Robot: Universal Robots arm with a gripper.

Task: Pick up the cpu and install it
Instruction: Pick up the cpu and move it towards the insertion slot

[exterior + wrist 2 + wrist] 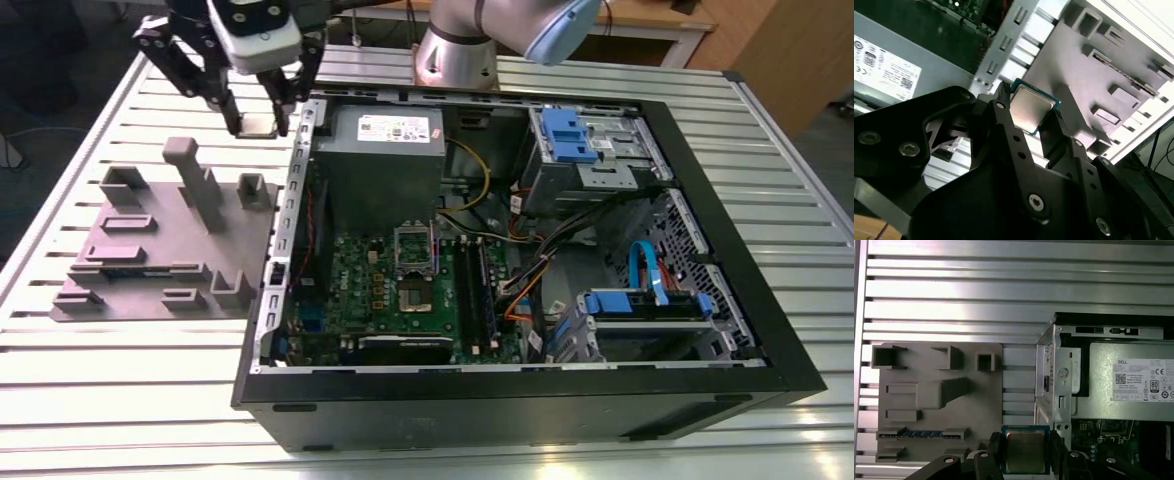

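Observation:
My gripper [256, 124] hangs above the slatted table between the grey fixture plate [160, 240] and the open computer case [534, 250], at the exterior view's upper left. It is shut on the cpu [255, 126], a small square chip with a silver top and a blue-green rim. Both wrist views show the cpu [1030, 107] [1025, 451] clamped by its edges between the black fingers [1004, 120]. The socket [415, 252] lies on the green motherboard inside the case, well away from the gripper.
A grey power supply box [380, 140] with a white label sits inside the case's near corner to the gripper. A sheet-metal case wall [1051, 380] stands close by. The fixture plate carries several raised blocks [200, 185].

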